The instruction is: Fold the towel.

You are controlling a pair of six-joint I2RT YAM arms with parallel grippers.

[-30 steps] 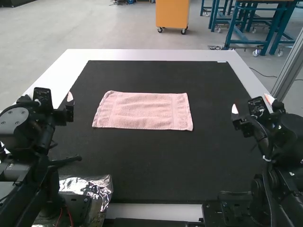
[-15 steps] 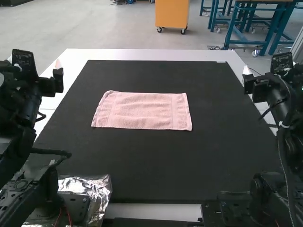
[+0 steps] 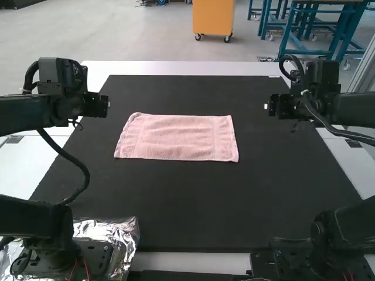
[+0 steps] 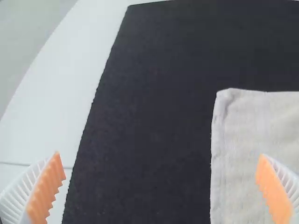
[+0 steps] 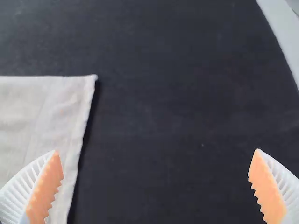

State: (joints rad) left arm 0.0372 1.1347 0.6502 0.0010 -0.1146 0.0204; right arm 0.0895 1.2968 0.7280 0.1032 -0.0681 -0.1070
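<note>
1. Here's the left forearm [image 3: 23, 114], near level in the high view, left gripper [image 3: 98, 105] at the towel's [image 3: 179, 137] ten o'clock, fingers wide apart!
2. Right forearm [image 3: 354, 110] mirrors it, right gripper [image 3: 278, 106] between two and three o'clock, wide open!
3. Towel's flat, toward eleven o'clock from mat [image 3: 193, 205] centre!

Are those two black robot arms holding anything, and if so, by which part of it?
Nothing is held: the left gripper and right gripper are open, and the pink rectangular cloth towel lies flat on the black mat.
</note>
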